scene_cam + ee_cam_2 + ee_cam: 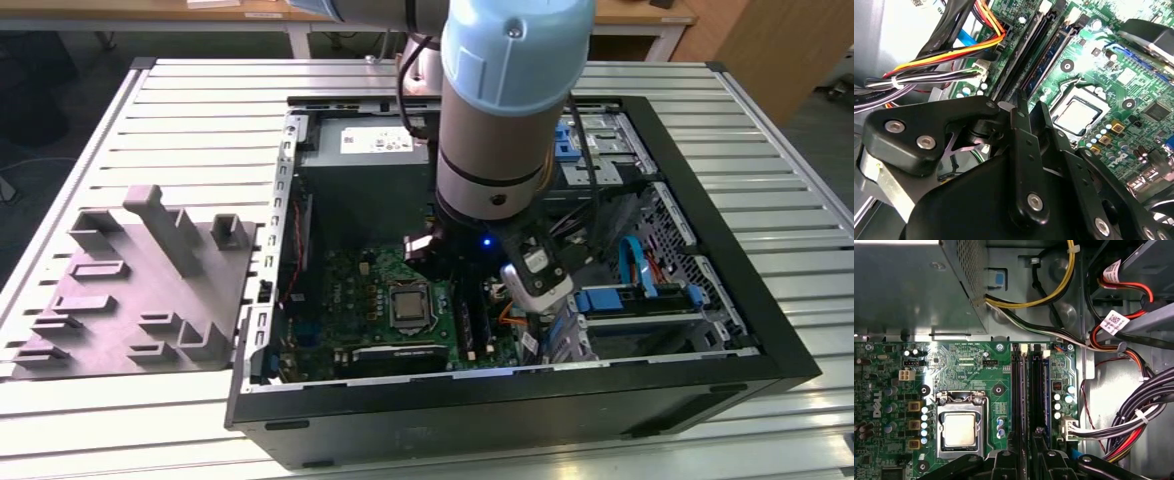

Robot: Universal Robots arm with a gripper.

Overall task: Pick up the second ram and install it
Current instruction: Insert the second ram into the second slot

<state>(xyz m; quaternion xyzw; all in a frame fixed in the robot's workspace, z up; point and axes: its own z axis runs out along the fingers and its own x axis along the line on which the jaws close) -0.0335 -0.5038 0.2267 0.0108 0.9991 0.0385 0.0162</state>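
Green motherboard [969, 365] has one long dark memory stick [1040, 390] seated; black end effector [1032, 109] hovers beside it, grip impossible to tell.

Motherboard [350, 290] in computer case [467, 420] on table [200, 110], tray [134, 300] at exterior view's left, claw [1026, 441] over memory slots [1024, 385]

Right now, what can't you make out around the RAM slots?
Memory slots: near ends hidden under the gripper in both wrist views.
Second ram: held or seated, cannot tell; the gripper's body blocks it.
Exterior view: slot contents too small, partly behind the arm.
Motherboard: cut off by the first wrist view's edge.
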